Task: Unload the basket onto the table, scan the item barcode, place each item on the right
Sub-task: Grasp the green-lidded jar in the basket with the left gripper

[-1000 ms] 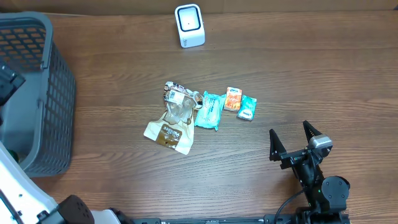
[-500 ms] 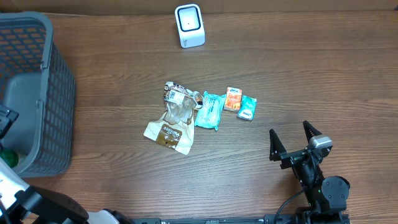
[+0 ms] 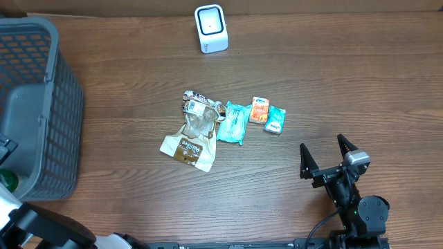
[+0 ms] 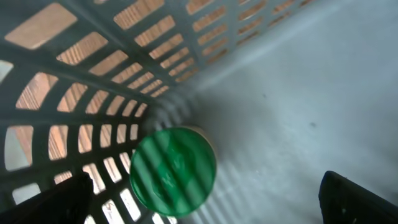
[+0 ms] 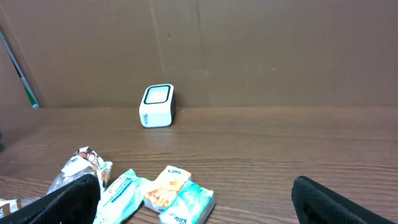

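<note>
Packets waiting to be scanned are bunched in the middle of the table (image 3: 138, 62). There's a crumpled pouch (image 3: 191, 135), a bigger teal pack (image 3: 233, 122) right against its right side, then an orange packet (image 3: 259, 110) and a small teal packet (image 3: 275, 119) pressed together. The scanner (image 3: 211, 28) sits at the far edge, roughly centre.

The right gripper (image 3: 321, 144) is spread wide and empty. It's close to the near edge toward the right corner, well apart from the pile but aimed at it. The left gripper (image 4: 207, 180) is wide too, holding nothing. It's down inside the basket (image 3: 41, 104) at the left edge, above a green lid (image 4: 173, 168) on something on the basket floor.

My guess is these all handle like light, floppy film: crinkly, a bit slick, nothing breakable. They lie flat on the wood, so getting a finger under one looks fiddly. I'd pinch across the short width, near an end seam. The small teal packet is on the outside of the row and nearest the right gripper, so it looks easiest to grab.

I can't spot a barcode from any view, so the packet might need flipping at the scanner. Squeezing too hard could buckle the film and crease the code.
</note>
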Available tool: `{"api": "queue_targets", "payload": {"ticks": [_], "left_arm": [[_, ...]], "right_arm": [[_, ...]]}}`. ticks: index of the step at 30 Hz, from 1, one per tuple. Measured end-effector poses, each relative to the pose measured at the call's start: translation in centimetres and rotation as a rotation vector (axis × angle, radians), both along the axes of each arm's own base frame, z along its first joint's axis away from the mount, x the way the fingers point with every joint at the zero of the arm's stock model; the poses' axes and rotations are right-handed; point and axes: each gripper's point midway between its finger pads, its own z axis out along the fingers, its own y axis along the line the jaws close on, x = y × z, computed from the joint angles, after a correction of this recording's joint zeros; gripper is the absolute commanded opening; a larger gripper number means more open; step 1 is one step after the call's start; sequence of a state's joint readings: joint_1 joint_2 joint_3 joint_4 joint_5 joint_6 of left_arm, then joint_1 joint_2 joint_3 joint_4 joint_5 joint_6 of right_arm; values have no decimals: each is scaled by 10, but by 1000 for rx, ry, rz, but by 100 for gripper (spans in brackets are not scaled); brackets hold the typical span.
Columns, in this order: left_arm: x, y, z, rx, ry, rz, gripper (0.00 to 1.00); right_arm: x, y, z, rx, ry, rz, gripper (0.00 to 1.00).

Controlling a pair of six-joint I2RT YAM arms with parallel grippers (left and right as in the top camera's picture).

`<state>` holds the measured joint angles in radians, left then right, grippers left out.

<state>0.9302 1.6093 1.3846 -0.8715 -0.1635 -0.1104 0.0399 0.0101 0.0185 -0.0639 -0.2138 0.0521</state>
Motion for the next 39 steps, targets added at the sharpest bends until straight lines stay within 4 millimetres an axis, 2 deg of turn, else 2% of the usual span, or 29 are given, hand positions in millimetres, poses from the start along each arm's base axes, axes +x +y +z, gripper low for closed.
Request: {"api": "queue_targets", "payload": {"ticks": [2, 6, 12, 21, 24, 29, 33, 39], "left_arm": [[-1, 3, -6, -4, 20, -3, 99], [-3, 5, -28, -43, 68, -5, 91], [-7, 6, -53, -96, 123, -2, 88], [-15, 6, -62, -112, 174, 27, 79], [-18, 8, -64, -110, 197, 42, 70], [-21, 5, -73, -136, 212, 56, 68], [-10, -2, -88, -198, 164, 36, 68], [19, -9, -90, -254, 18, -17, 67]], "right_arm": [[0, 0, 0, 0, 0, 0, 100], [0, 0, 0, 0, 0, 0, 100], [0, 0, 0, 1, 0, 0, 100], [0, 0, 0, 1, 0, 0, 100], [0, 0, 0, 0, 0, 0, 100], [0, 0, 0, 1, 0, 0, 100], [0, 0, 0, 0, 0, 0, 100], [0, 0, 0, 0, 0, 0, 100]]}}
